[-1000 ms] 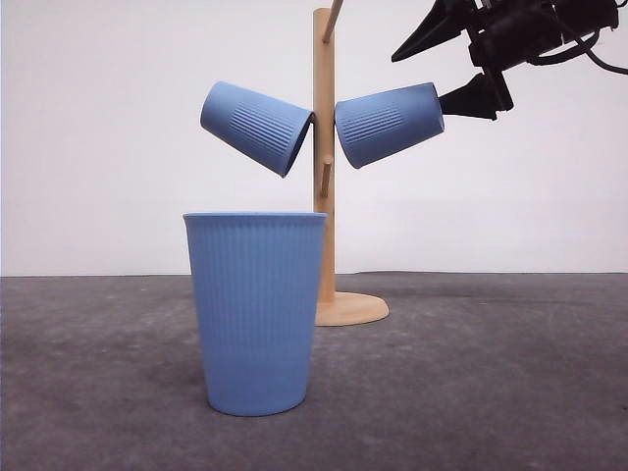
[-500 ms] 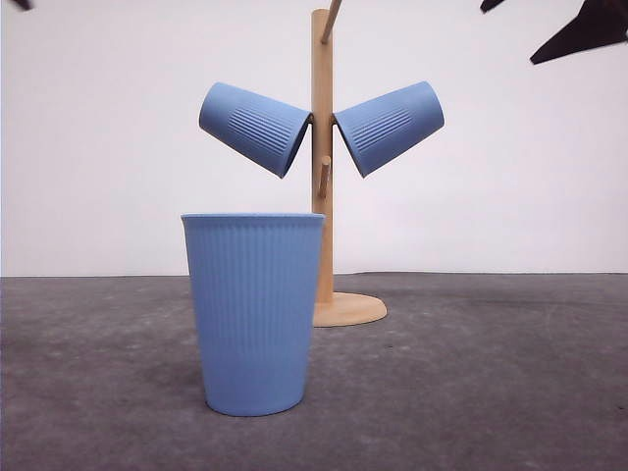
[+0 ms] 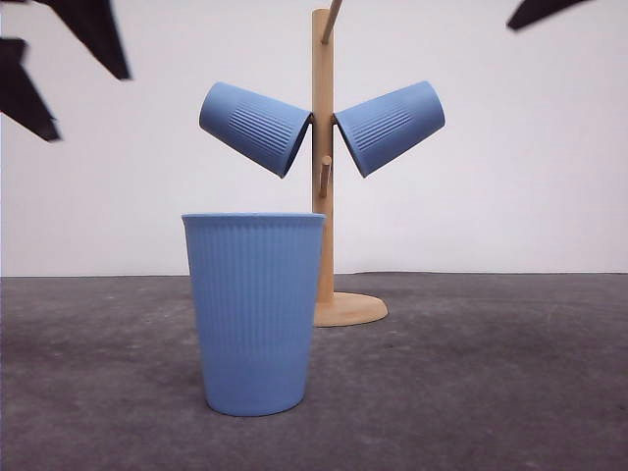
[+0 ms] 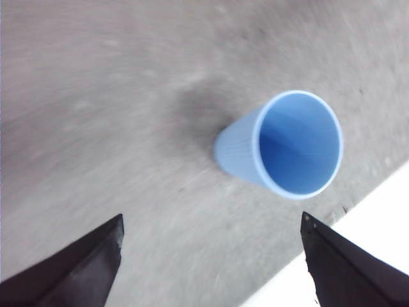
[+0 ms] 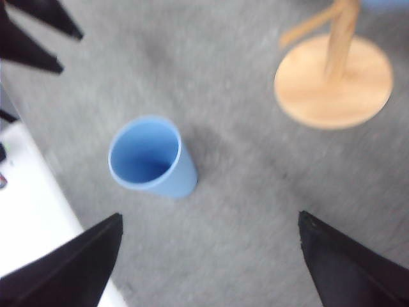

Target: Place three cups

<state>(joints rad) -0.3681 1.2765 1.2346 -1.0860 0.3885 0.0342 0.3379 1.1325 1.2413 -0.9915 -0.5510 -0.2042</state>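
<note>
Light-blue cup (image 3: pixel 254 314) is standing upright, awaiting hanging; left end effector (image 4: pixel 211 265) and right end effector (image 5: pixel 208 262) are hovering spread, empty.

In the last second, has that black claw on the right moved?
Yes. The right gripper has lifted away from the right-hand cup on the wooden stand, rising to the front view's top edge.
</note>
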